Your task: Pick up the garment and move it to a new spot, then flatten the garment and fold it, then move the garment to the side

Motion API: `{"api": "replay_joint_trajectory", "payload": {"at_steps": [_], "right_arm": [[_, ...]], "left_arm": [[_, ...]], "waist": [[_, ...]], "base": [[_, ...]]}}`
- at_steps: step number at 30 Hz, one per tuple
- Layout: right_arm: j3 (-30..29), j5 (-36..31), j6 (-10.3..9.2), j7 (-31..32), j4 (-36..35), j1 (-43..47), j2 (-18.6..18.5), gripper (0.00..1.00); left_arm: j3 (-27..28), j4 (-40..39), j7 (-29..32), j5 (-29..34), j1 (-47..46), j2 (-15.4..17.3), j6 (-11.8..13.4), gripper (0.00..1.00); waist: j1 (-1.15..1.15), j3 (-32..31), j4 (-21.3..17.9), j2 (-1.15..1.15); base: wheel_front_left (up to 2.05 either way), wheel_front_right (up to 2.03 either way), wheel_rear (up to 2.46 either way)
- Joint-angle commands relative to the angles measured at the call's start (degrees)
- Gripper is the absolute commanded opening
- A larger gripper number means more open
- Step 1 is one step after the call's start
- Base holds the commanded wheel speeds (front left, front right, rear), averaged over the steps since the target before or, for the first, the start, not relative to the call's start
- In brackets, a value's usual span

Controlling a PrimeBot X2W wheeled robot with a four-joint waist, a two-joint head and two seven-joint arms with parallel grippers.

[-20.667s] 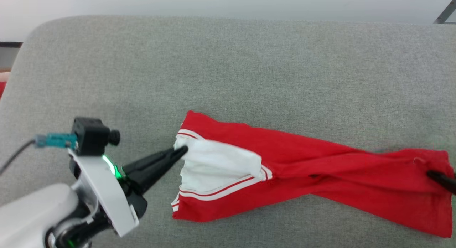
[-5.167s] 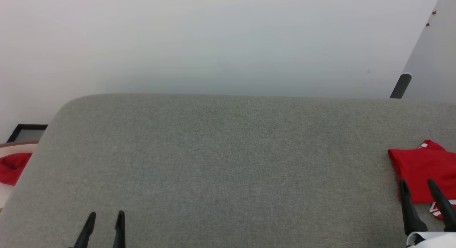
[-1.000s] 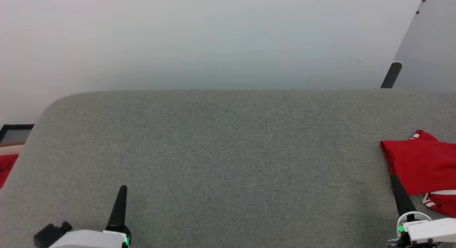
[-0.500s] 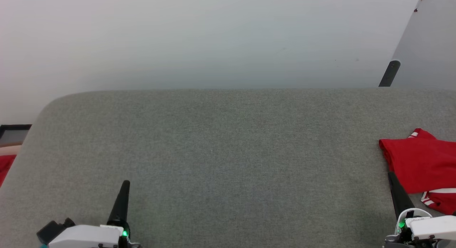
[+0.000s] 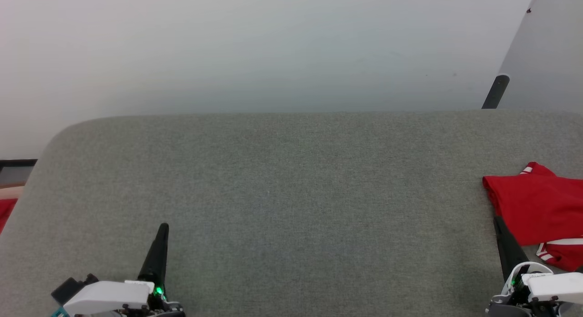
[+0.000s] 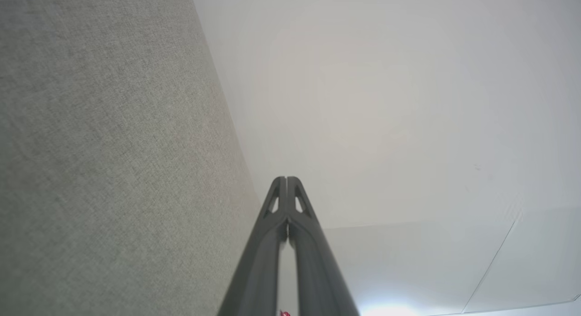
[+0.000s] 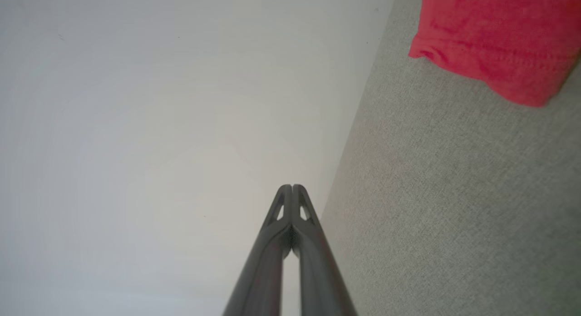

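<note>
Grey fabric surface (image 5: pixel 291 180), rounded far-left corner, fills the lower head view. Plain pale wall (image 5: pixel 273 48) behind it. Dark post (image 5: pixel 495 91) and a grey panel (image 5: pixel 546 43) at upper right. Off the surface's left end: a dark frame (image 5: pixel 16 163) and a bit of red cloth (image 5: pixel 4 213).

Garment (image 5: pixel 537 207) lies folded at the surface's right end, cut by the picture edge, with white-striped trim at its top and bottom.

Left jaws clenched, holding nothing, low left over bare surface, well apart from the garment. Right jaws clenched, holding nothing, low right; in the head view their tip sits against the garment's left edge, contact unclear.

Right wrist view: fingers (image 7: pixel 268 261) pressed together, grey surface between them and the garment's stitched hem corner at top right. Left wrist view: fingers (image 6: pixel 263 261) pressed together, surface on the left, wall beyond, and a wall seam at lower right.
</note>
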Motion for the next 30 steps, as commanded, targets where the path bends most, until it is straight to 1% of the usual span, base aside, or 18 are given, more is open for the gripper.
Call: {"api": "replay_joint_trajectory", "payload": {"at_steps": [1,19,30], "right_arm": [[-0.12,1.45,0.02,0.31,0.15,-1.24,0.1,0.0],[-0.21,7.76,0.02,1.33,1.62,-2.51,0.65,0.0],[-0.17,7.59,0.02,1.33,1.57,-2.13,0.62,0.0]], "left_arm": [[0.25,0.09,0.38,-1.26,-0.97,-0.07,-0.15,0.0],[0.66,1.25,2.36,-7.58,-2.62,-0.76,-0.18,0.0],[0.76,1.24,2.43,-7.33,-2.6,-0.83,-0.18,0.0]], "waist": [[0.0,0.04,-0.06,0.0],[0.0,0.37,-0.56,0.0],[0.0,0.37,-0.56,0.0]], "base": [[0.0,0.0,0.0],[0.0,0.0,0.0],[0.0,0.0,0.0]]}}
